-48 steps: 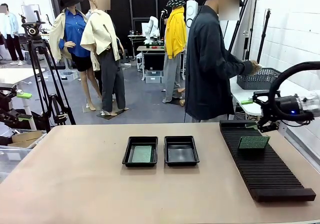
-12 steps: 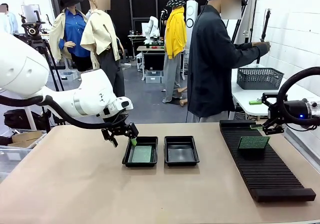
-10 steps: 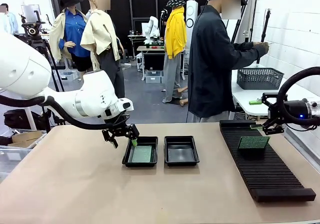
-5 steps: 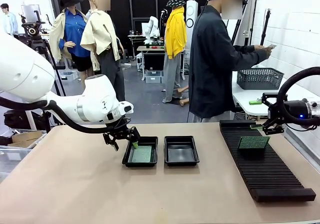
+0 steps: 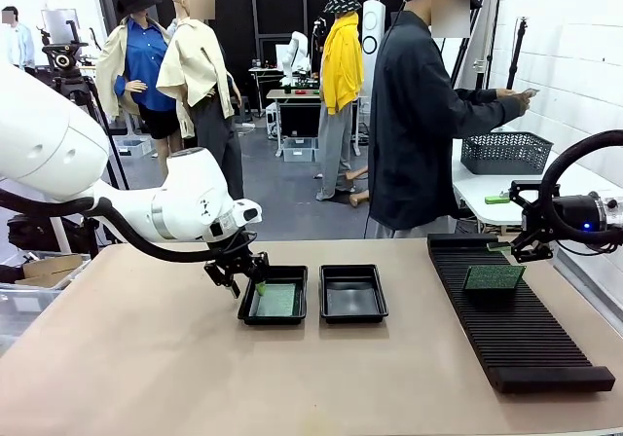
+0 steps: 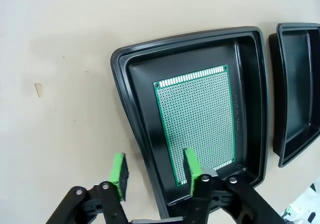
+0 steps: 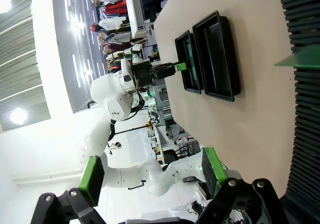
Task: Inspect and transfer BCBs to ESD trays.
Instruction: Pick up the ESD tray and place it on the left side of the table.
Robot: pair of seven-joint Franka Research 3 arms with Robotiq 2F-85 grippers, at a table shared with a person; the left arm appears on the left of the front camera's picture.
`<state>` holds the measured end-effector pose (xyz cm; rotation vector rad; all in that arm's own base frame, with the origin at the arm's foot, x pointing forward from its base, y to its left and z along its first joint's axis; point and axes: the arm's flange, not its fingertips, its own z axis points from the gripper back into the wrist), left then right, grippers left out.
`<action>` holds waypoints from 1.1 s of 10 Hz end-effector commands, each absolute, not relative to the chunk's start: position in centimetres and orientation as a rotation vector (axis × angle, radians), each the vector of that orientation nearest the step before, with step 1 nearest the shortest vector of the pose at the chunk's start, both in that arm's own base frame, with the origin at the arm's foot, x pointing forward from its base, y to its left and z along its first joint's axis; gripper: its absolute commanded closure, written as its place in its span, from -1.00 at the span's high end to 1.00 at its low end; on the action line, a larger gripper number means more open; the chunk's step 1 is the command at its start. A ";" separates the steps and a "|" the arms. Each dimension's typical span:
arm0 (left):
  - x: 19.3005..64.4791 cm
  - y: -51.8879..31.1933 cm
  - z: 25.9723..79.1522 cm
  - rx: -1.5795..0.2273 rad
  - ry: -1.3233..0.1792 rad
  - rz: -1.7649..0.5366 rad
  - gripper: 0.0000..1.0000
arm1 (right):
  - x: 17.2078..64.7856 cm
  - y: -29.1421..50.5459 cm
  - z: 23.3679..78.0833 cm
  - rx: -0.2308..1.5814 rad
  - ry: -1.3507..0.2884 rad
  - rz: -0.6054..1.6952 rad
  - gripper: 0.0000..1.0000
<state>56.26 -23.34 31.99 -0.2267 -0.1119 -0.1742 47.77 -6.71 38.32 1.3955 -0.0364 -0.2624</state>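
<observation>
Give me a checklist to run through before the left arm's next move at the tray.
1. Left pincer straddles the left tray's wall, one finger inside, one outside: ok.
2. Pads gripping that wall: not ok, a gap shows beside the outer pad.
3. Board lies flat on the left tray's floor: ok.
4. Right tray empty: ok.
5. Right pincer open, away from both trays: ok.
6. Person's hand off the table: ok.
</observation>
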 end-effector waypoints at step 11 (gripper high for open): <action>56.2 -23.4 32.0 -0.228 -0.107 -0.174 -1.00 | 47.5 -6.5 38.3 1.385 -0.040 -0.275 1.00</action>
